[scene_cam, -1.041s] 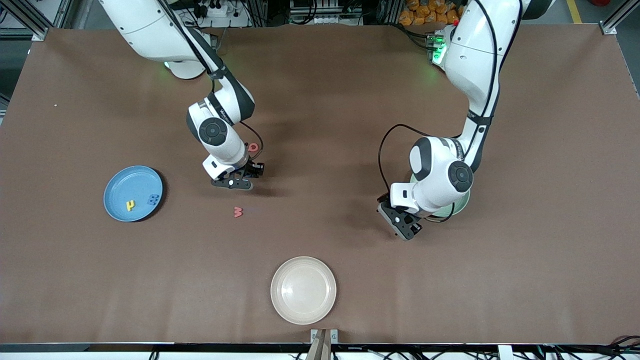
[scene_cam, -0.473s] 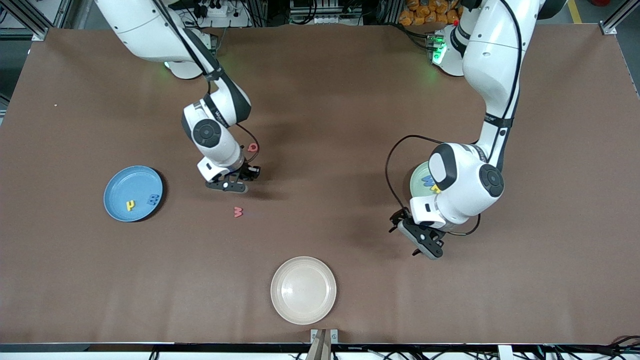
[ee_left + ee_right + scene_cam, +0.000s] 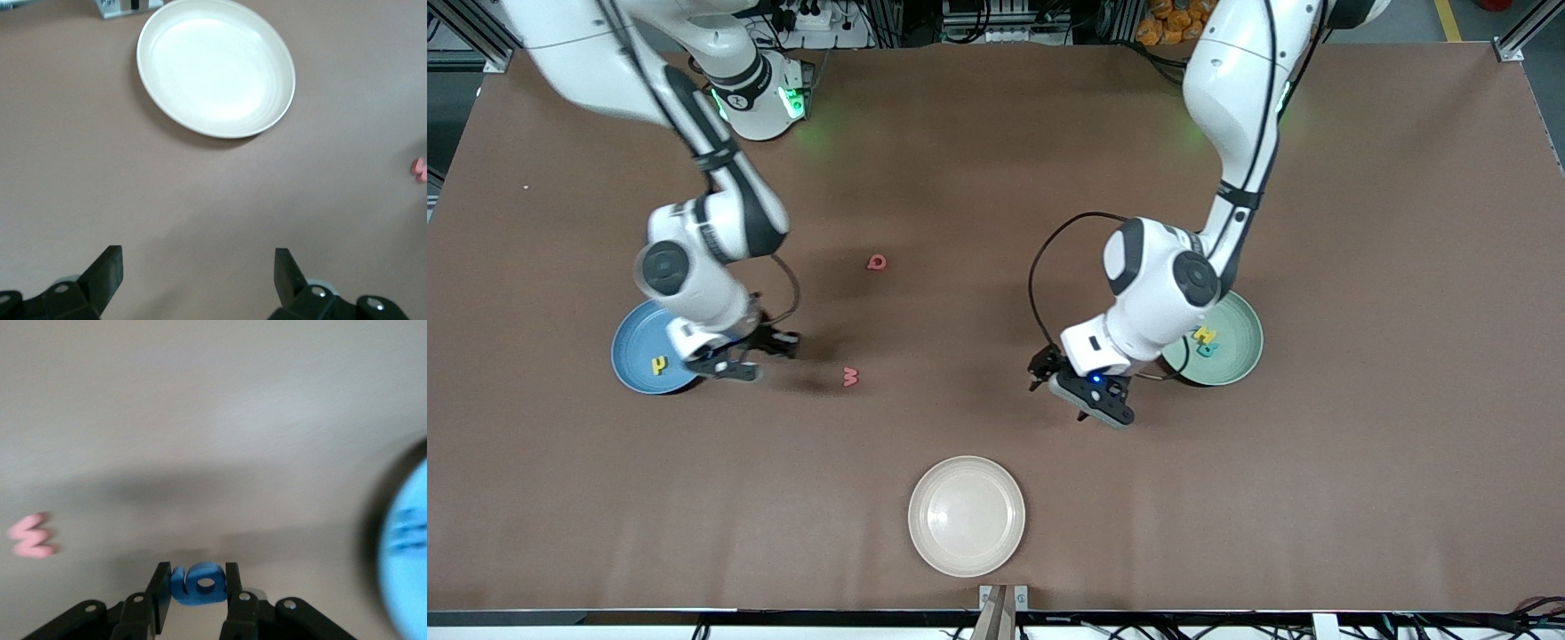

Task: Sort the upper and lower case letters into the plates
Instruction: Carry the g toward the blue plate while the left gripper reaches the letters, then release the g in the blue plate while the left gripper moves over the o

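Blue foam shows between the fingers of the right gripper [image 3: 197, 587]: a small blue letter [image 3: 198, 582], rounded with a hole through it, is pinched edge to edge so that it hangs flat over the brown table [image 3: 996, 160]. In the front view that gripper [image 3: 734, 356] is over the edge of the light blue plate [image 3: 633, 342] toward the middle of the table, a sensible place to be if the letter belongs with the yellow letter [image 3: 659, 364] already lying in that plate; I judge this to be the carry toward a drop, not yet made.

The left gripper [image 3: 1089, 396] hangs over bare table beside the mint green plate [image 3: 1240, 342], its fingers [image 3: 107, 267] spread wide with nothing between them. A yellow letter [image 3: 1204, 335] and a teal letter [image 3: 1208, 349] lie touching in that plate. From its wrist camera the cream-white plate [image 3: 217, 67] is seen, which holds nothing and takes no part in the sorting.

Two red letters are still loose on the table: the w-shaped one [image 3: 850, 377] lies between the two grippers, closer to the right one, and the rounded one [image 3: 877, 262] lies farther from the front camera. Whether each is upper or lower case I cannot tell for sure at this distance. With its fingers apart and the rounded red letter within reach, the left arm looks ready to take it next.
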{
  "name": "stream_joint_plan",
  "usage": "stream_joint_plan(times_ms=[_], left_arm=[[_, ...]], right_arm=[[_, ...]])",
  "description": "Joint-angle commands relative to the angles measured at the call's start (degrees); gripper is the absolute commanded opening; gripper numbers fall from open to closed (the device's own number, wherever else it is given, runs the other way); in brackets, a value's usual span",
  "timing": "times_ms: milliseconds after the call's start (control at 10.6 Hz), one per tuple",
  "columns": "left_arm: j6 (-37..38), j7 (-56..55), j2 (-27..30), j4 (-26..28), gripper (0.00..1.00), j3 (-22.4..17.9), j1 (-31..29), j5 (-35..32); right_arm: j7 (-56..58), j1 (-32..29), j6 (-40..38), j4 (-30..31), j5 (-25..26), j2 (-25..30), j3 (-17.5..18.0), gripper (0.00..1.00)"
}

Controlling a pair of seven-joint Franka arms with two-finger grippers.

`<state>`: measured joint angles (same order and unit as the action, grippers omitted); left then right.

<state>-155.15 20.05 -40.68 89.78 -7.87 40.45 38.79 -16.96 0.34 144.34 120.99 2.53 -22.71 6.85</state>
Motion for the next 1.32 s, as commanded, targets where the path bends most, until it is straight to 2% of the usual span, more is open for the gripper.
stream_joint_plan(times_ms=[0, 189, 378, 473, 568, 662, 757, 946, 1230], left_arm=[[-8.1, -9.9, -3.0, -1.2, 1.00, -0.8, 6.1, 0.8], [-15.7, -16.7, -4.1, -0.5, 1.00, -0.8, 11.2, 0.9], [-16.2, -20.4, -4.7, -0.3, 1.00, -1.2, 16.2, 0.9], [-16.2, -21.4, -4.9, 0.0, 1.00, -2.7, 19.2, 0.9], [-16.1, -21.4, -6.0, 0.6, 1.00, -6.6, 24.4, 0.0], [-16.1, -21.5, -8.1, 0.5, 1.00, -11.5, 29.6, -0.9], [-16.1, -21.6, -9.6, -0.1, 1.00, -12.7, 32.0, -1.0], [-16.2, -21.7, -10.4, -2.3, 1.00, -12.8, 33.2, -4.9], [-20.3, -23.8, -12.3, -5.5, 1.00, -12.6, 34.3, -5.7]], right_arm=[[11.8, -8.0, -2.9, -1.2, 0.9, 0.7, 0.8, 0.00], [16.3, -12.8, -5.3, -1.7, 4.6, 0.6, 0.7, 0.00], [16.0, -13.0, -10.7, -1.5, 4.7, 0.9, 0.7, 0.00], [16.2, -13.2, -12.5, -1.5, 4.8, 1.4, 0.7, 0.04], [16.4, -14.1, -13.5, -1.6, 4.9, 1.6, 0.6, 0.24], [16.4, -15.0, -13.6, -1.8, 6.1, 1.4, 0.6, 0.74], [16.4, -15.8, -13.6, -2.7, 7.3, 1.1, 0.6, 1.00], [16.4, -16.2, -13.6, -3.9, 7.5, 0.7, 0.6, 1.00], [16.4, -17.1, -13.4, -4.4, 8.7, 0.5, 0.6, 1.00]])
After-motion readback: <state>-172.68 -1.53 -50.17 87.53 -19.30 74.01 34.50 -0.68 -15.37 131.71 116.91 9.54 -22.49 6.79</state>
